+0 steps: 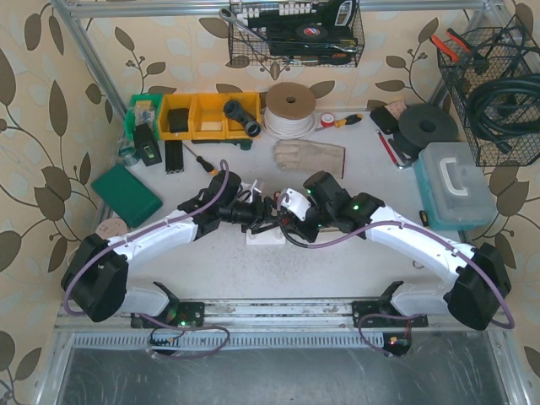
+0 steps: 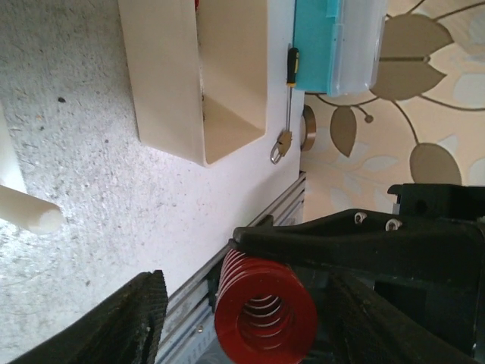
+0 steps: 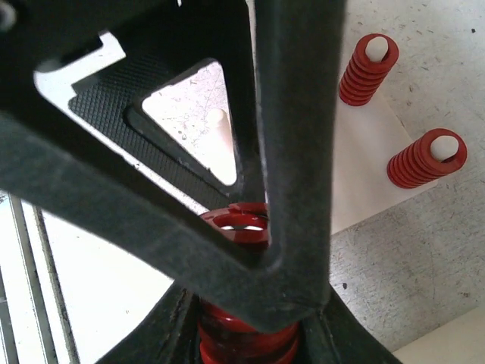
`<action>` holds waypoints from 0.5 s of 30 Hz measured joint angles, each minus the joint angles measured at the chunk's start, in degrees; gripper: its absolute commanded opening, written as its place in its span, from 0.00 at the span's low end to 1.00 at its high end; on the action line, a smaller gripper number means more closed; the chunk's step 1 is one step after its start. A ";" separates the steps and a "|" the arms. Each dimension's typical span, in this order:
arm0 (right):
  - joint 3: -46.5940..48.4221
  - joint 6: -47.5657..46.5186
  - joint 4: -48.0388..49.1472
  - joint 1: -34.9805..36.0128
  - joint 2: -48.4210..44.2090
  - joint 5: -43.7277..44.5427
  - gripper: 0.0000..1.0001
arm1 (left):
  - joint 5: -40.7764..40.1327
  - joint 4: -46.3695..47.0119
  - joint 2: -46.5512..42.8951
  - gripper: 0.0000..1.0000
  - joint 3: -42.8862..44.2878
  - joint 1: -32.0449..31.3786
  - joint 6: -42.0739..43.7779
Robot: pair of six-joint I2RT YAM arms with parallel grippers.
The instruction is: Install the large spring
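Observation:
The large red spring (image 3: 244, 345) is clamped between the fingers of my right gripper (image 3: 246, 334); it also shows end-on in the left wrist view (image 2: 264, 311). My left gripper (image 2: 246, 292) is open, its textured finger (image 2: 125, 322) standing apart from the spring. One of my right gripper's triangular fingers (image 3: 295, 152) crosses in front of the spring's top. Both grippers meet over the white base (image 1: 266, 237) at mid-table. Two smaller red springs (image 3: 367, 68) (image 3: 424, 159) sit on pegs of that base (image 3: 364, 167). A bare white peg (image 3: 217, 125) shows through the finger's opening.
A work glove (image 1: 310, 156), wire spool (image 1: 289, 108) and yellow bins (image 1: 207, 114) lie behind the base. A teal case (image 1: 456, 186) and black disc (image 1: 428, 126) are at right, a green pad (image 1: 126, 194) at left. A screwdriver (image 2: 290, 76) lies by the case.

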 measured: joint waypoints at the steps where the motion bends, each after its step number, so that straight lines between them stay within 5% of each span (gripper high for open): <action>1: 0.00 0.00 0.00 0.09 0.00 0.07 0.00 | 0.00 0.02 0.37 0.56 0.15 -0.15 0.00; 9: 0.00 0.00 0.17 0.35 0.00 0.74 0.00 | 0.07 0.07 1.14 0.42 0.87 -0.28 0.50; 15: 0.04 0.00 0.59 0.35 0.07 0.85 0.00 | 0.04 -0.79 1.11 0.56 1.25 -0.28 0.96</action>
